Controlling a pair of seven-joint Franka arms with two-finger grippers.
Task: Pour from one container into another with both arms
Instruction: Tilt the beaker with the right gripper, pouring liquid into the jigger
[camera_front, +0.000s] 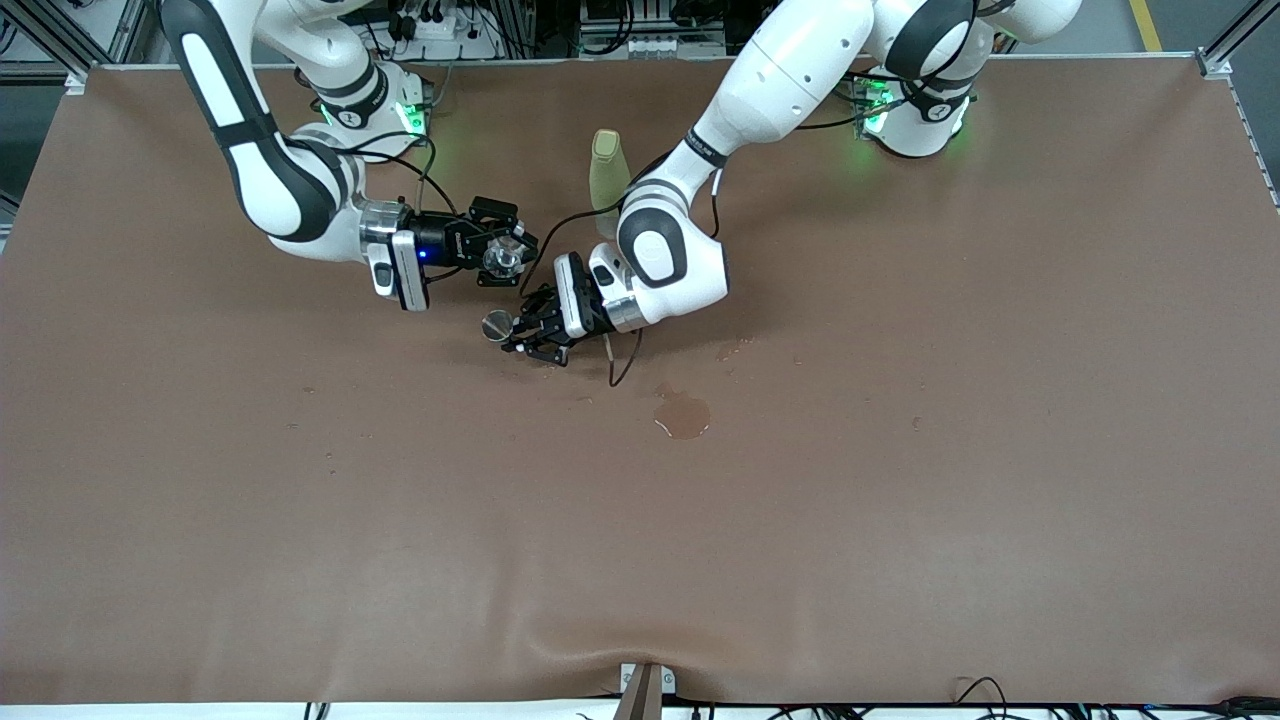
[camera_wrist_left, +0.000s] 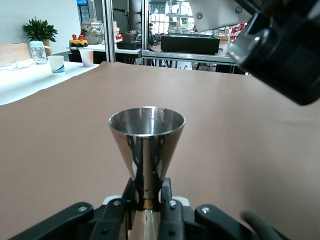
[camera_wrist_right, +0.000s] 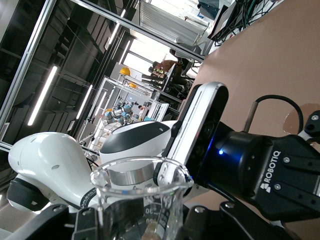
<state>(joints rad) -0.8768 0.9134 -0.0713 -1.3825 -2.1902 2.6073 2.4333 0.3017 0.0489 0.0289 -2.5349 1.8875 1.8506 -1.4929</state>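
Observation:
My left gripper (camera_front: 512, 336) is shut on the narrow waist of the silver jigger (camera_front: 496, 325), which it holds upright over the middle of the table. In the left wrist view the jigger (camera_wrist_left: 146, 137) rises from between the fingers of the left gripper (camera_wrist_left: 147, 201), its upper cone open. My right gripper (camera_front: 505, 258) is shut on the tiny clear glass cup (camera_front: 503, 257), held in the air close beside the jigger and apart from it. In the right wrist view the cup (camera_wrist_right: 142, 197) fills the foreground inside the right gripper (camera_wrist_right: 142, 222).
A tall pale yellow-green bottle (camera_front: 606, 170) stands on the brown table (camera_front: 900, 500) farther from the front camera than both grippers, partly hidden by the left arm. A small puddle (camera_front: 683, 415) and a few drops lie on the table nearer the front camera.

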